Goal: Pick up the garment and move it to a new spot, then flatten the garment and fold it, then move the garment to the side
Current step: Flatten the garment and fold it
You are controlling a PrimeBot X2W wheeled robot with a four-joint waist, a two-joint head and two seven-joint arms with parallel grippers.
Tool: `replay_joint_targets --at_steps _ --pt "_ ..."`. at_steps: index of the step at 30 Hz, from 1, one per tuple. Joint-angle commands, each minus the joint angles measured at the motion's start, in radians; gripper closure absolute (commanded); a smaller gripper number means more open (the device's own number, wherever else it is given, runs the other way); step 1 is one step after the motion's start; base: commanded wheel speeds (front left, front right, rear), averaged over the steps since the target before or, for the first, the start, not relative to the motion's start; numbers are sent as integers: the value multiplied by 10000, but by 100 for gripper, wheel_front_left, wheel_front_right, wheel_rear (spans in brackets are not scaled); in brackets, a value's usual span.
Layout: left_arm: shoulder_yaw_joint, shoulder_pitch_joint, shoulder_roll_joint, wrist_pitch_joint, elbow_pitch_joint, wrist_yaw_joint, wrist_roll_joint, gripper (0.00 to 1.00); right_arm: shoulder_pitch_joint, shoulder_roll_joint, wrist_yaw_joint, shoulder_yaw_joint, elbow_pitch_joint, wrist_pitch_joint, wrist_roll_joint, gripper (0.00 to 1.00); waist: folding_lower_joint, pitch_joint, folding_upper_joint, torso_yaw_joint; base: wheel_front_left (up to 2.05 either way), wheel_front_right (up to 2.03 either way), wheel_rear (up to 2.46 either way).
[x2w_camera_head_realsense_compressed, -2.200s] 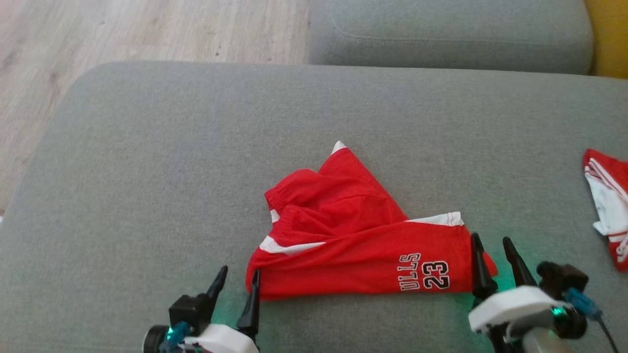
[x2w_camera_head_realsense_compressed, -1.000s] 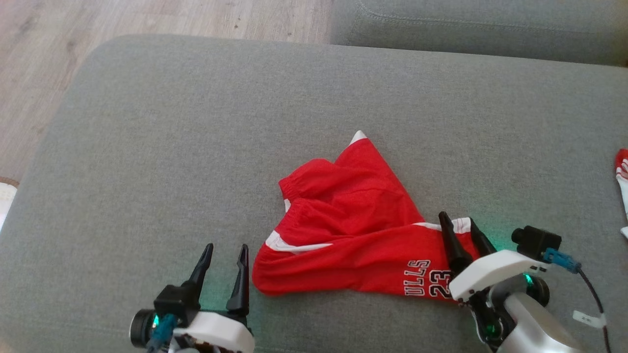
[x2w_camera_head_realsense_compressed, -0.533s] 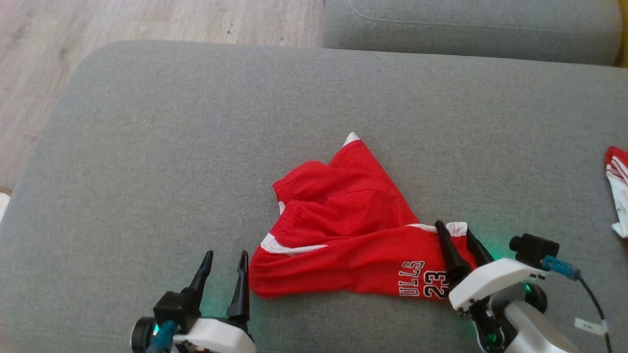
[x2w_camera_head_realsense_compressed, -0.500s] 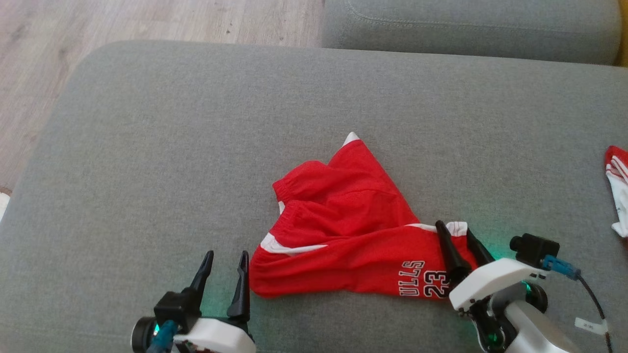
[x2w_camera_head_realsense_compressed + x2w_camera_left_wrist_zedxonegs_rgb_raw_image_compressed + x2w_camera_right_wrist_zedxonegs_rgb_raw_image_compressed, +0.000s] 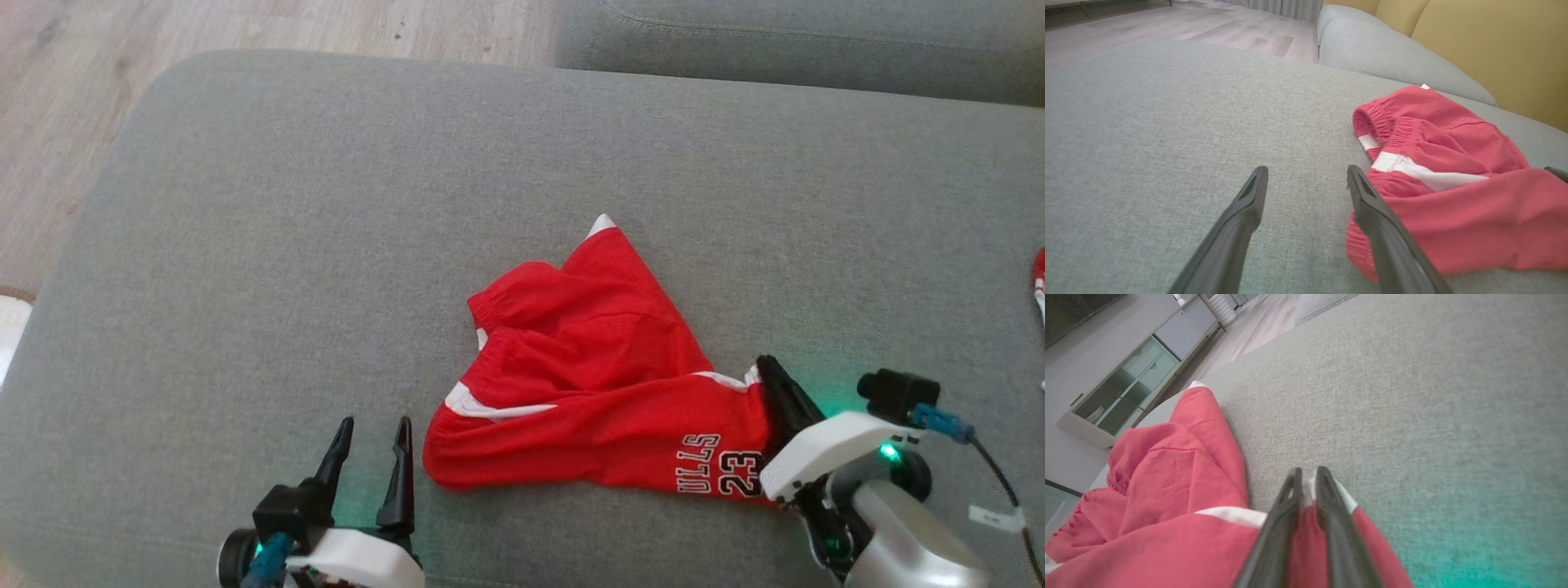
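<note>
Grey sofa cushion [image 5: 326, 204] is occupied near its middle by crumpled red shorts [image 5: 588, 392]. The shorts' right hem corner is pinched by the right gripper [image 5: 767, 363], its fingers pressed together on the cloth. The left gripper [image 5: 375, 423] is spread, just beside the shorts' left edge.

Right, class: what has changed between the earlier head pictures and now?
The right end effector has closed on the white-trimmed hem corner of the red fabric basketball shorts. The left end effector stayed open beside them, and the shorts still lie crumpled on the grey fabric cushion.
</note>
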Motion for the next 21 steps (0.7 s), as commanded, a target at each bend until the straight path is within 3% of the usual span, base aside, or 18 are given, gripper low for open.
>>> replay_joint_targets --at_steps 1,10,17,21 --pt "228 -295 -3 -97 -226 28 -71 0 -161 -125 -7 141 -24 -126 -110 100 0 12 0 50 0 0 0" --pt "207 -249 -3 -97 -224 77 -239 0 -1012 -300 -7 -713 -68 -224 -837 100 0 -75 0 369 0 0 0" --pt "299 -141 -3 -97 -194 82 -236 0 -1883 -61 -7 -2531 -2279 -229 -2440 100 0 -383 0 428 0 0 0" --pt "421 19 -3 -97 -170 113 -201 0 -1304 54 -7 -2879 -3677 -230 -2967 100 0 -679 0 250 0 0 0"
